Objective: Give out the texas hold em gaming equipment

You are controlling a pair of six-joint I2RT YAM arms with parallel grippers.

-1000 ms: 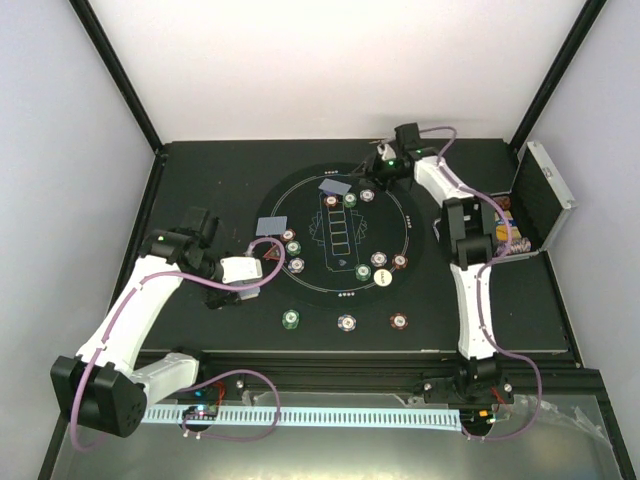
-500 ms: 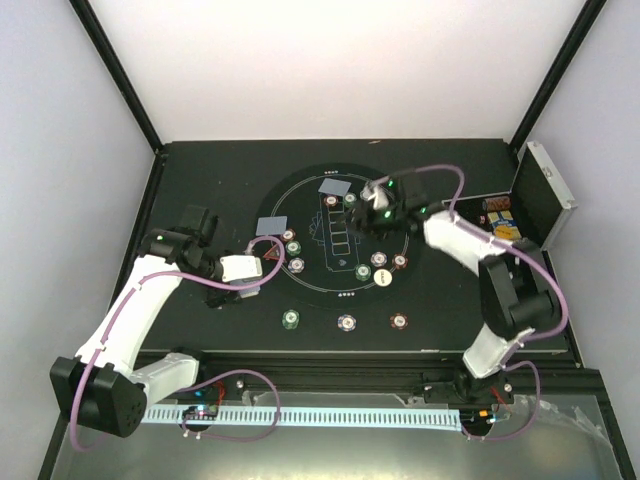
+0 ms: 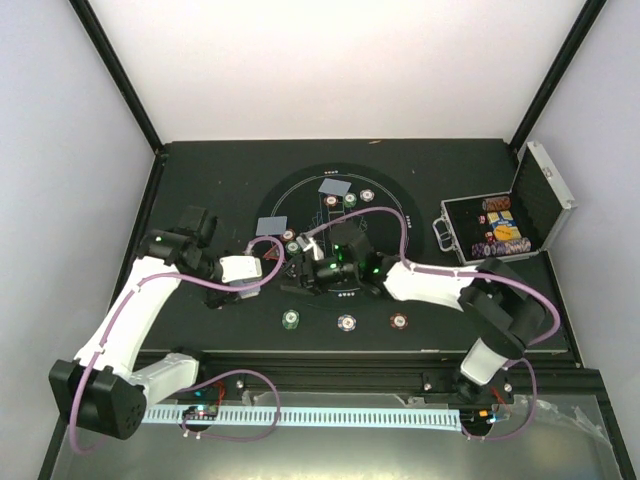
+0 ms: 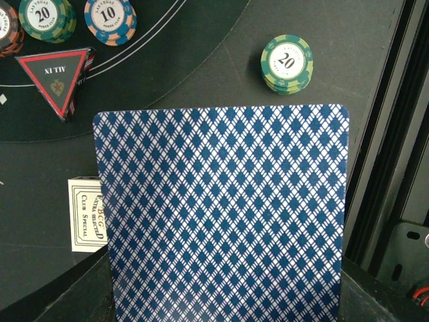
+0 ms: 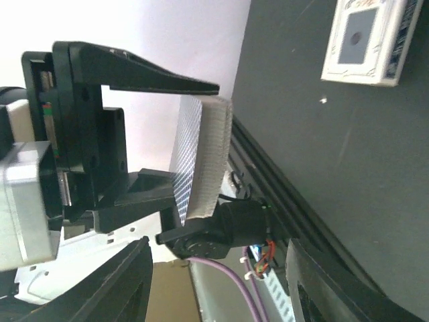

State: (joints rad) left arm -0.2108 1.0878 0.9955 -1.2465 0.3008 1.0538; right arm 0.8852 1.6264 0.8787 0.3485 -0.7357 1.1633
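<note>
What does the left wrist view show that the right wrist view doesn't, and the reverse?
Left wrist only: the blue patterned back of the deck, a green chip stack, a red triangle marker, and more chips at top left. Right wrist only: the left gripper clamping that deck edge-on. Both: the deck and a white card box.

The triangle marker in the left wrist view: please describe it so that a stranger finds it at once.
Find the round black mat with white lines, upper left. Near its edge, below the green 20 chips and blue 10 chips, lies the triangle marker. It alone has three corners, a red border and the words ALL IN.
</note>
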